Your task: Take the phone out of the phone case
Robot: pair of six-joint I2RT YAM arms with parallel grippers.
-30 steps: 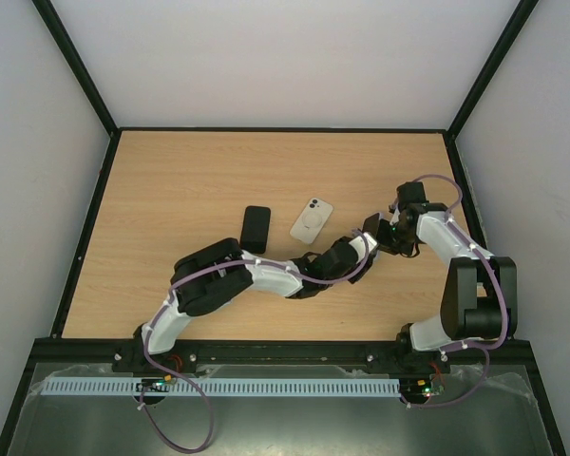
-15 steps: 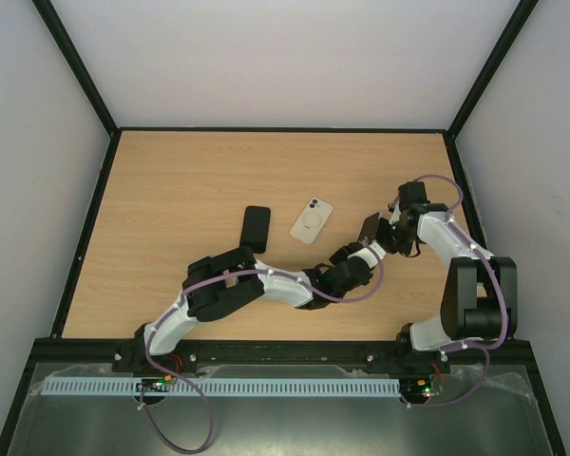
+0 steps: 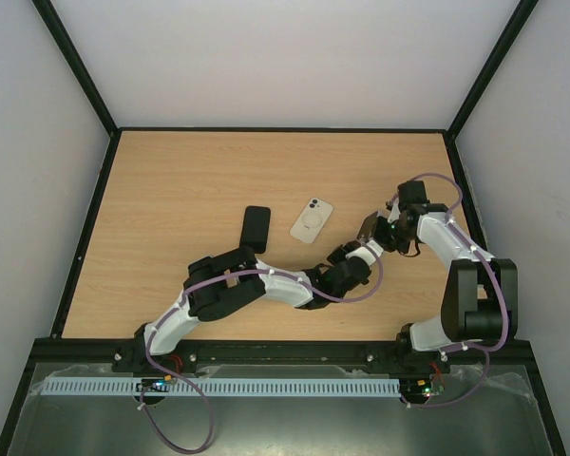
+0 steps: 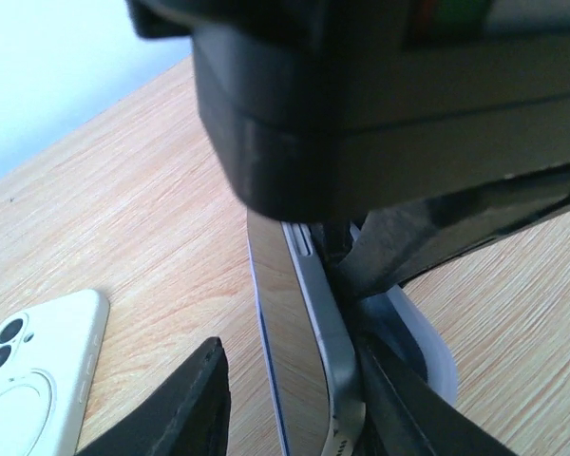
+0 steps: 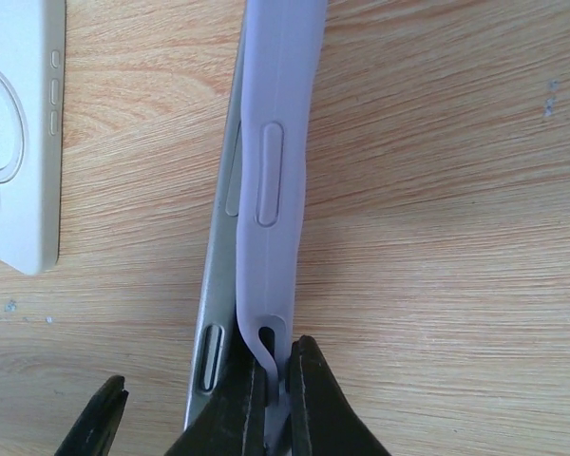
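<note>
The phone (image 4: 309, 332), with a silver edge and a glossy screen, stands on edge and is partly peeled out of its lavender case (image 5: 275, 142). My right gripper (image 5: 280, 399) is shut on the case's rim. It shows in the top view (image 3: 382, 234) right of the phone (image 3: 368, 226). My left gripper (image 4: 299, 408) is open with the phone between its jaws. One finger (image 4: 185, 408) stands clear of the screen. The other finger (image 4: 408, 408) lies against the phone's back, on the case's (image 4: 432, 347) inner side. The silver phone edge (image 5: 212, 313) sits left of the case.
A white phone case (image 3: 311, 220) with a ring on its back lies left of the grippers, and also shows in both wrist views (image 5: 14, 133) (image 4: 33, 380). A black phone (image 3: 256, 229) lies further left. The wooden table (image 3: 190, 180) has black rails at its edges.
Over the last second my left arm swung its elbow down towards the near edge, and its gripper closed in around the phone. The right gripper kept its hold and barely moved.
</note>
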